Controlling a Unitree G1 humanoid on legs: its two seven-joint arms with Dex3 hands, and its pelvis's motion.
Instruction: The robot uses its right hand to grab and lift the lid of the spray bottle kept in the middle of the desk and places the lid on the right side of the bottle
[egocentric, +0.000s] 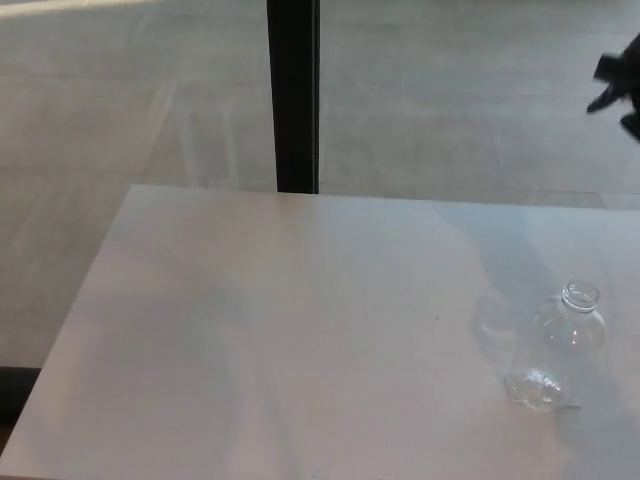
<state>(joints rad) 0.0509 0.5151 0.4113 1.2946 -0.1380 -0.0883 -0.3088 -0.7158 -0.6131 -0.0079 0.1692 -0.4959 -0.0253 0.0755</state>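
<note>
right hand (625, 88) at upper right edge, mostly cropped, grip unreadable, dark lid (608, 72) seemingly there | open bottle (560, 345) lower right on tabletop (280, 330) | risk: I lose sight, lid drops off the edge

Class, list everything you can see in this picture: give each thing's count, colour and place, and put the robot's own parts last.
Desk: one, white, fills the lower part of the view.
Spray bottle: one, clear, stands upright on the desk near its right edge, neck open with no lid on it.
Lid: one, black, only a small part shows at the top right edge, high above the desk.
Post: one, black, upright behind the desk's far edge.
Floor: grey, beyond the desk.
Right hand: one, black, a sliver at the top right edge, by the lid; too little shows to tell its grip.
Left hand: not in view.
</note>
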